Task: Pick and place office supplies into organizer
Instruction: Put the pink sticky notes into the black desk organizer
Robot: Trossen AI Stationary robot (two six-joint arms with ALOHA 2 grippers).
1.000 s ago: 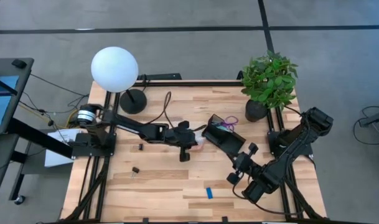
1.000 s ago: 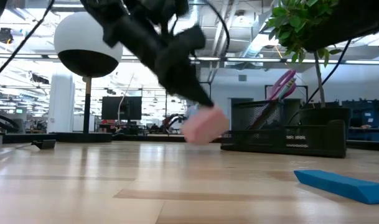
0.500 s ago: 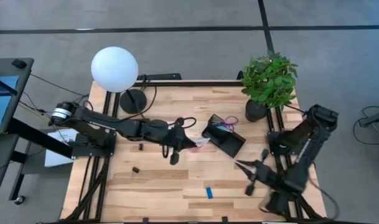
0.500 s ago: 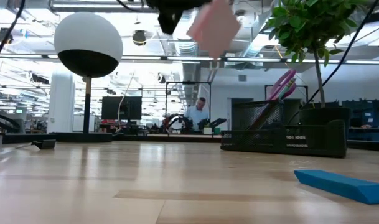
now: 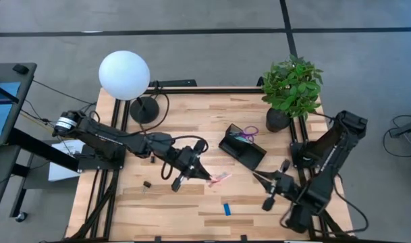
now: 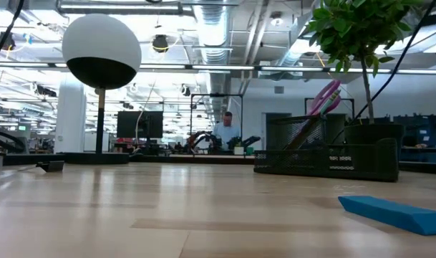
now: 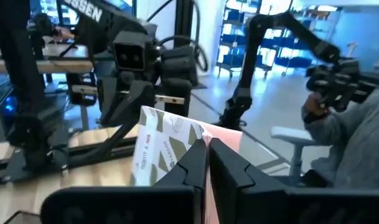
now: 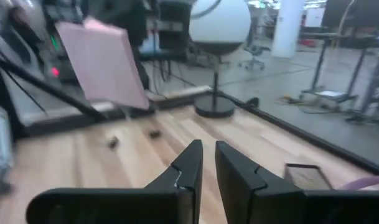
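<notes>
Left gripper [image 5: 206, 173] clamped on white patterned packet [image 5: 219, 178] above table; right gripper [image 5: 258, 177] nearly closed, empty.

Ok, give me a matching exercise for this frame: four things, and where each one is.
Things:
1. white patterned packet
2. purple-handled scissors
3. blue block
4. potted plant

Places:
A. lying on the table's front part
B. at the table's back right corner
C. standing in the organizer
D. clamped in the left pincer

Pairs: 1-D, 2-C, 3-A, 4-B
</notes>
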